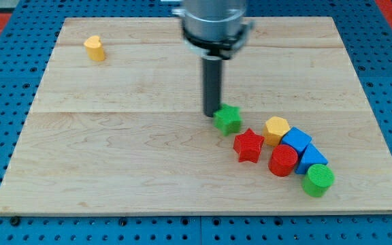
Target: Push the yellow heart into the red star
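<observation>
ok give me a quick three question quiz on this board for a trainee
1. True or false: my tip is touching the yellow heart.
2. Which block lies closest to my tip? A) green star B) red star C) green cylinder
3. Fill in: the yellow heart sits near the view's top ____ corner of the board.

Key
1. False: my tip stands right beside the green star, far from the heart.
2. A
3. left
</observation>
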`<state>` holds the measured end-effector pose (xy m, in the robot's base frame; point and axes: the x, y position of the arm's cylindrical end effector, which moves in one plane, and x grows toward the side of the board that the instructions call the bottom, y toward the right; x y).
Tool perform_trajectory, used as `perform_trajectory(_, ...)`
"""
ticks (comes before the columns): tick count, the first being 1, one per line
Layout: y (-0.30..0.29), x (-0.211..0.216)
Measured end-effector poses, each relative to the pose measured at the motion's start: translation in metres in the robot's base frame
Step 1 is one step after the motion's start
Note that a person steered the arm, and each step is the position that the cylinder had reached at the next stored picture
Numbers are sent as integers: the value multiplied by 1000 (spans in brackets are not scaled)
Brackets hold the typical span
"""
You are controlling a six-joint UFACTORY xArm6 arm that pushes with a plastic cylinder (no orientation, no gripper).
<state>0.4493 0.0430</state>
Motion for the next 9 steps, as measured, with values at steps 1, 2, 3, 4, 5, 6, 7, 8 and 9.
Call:
perform_trajectory(1, 8, 2)
perform_trajectory(2, 4, -20)
perform_trajectory(3, -28, -95)
perform_trajectory(4, -99, -171)
perform_trajectory(5, -201, -190)
perform_trajectory(6, -272, -180)
perform_trajectory(7, -256, -129)
perform_trajectory(8, -266, -123)
perform_trajectory(9, -274, -158)
